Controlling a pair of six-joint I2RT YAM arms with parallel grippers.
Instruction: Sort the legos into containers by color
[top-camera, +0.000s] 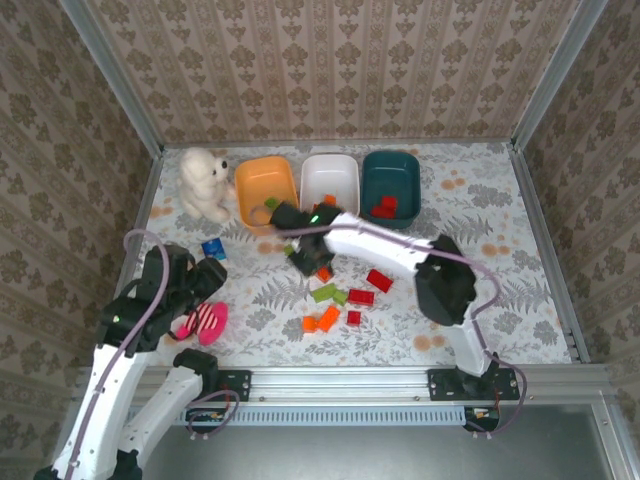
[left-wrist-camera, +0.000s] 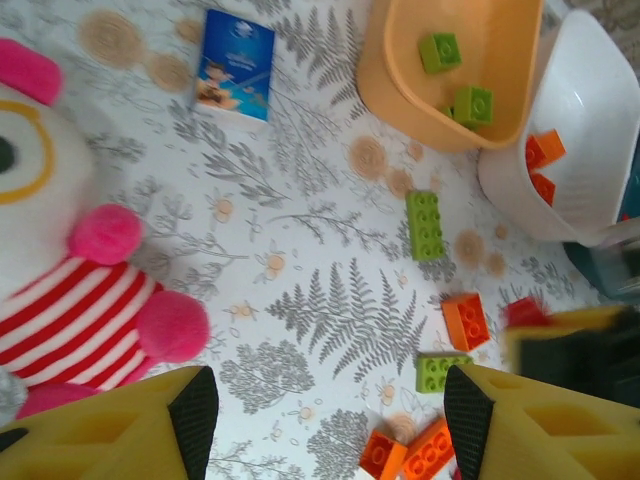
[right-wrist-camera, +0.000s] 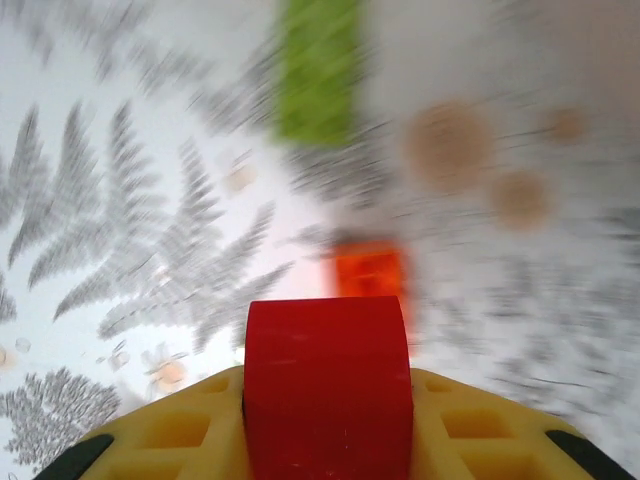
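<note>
Legos (left-wrist-camera: 424, 225) are partly sitting in the bins (top-camera: 330, 180), many lying loose beside the right hand (right-wrist-camera: 327, 420), which is pinching a red brick (right-wrist-camera: 327, 365); the left hand (left-wrist-camera: 327, 412) is hanging spread.

R wrist view badly blurred: green lego (right-wrist-camera: 318, 70) & orange lego (right-wrist-camera: 368, 272) just smears, studs unreadable. L wrist view: plush toy (left-wrist-camera: 70, 270) cut by left edge, white bin (left-wrist-camera: 590, 150) & teal bin (left-wrist-camera: 612, 268) cut at right; red lego (left-wrist-camera: 525, 312) blurred, partly hidden
</note>
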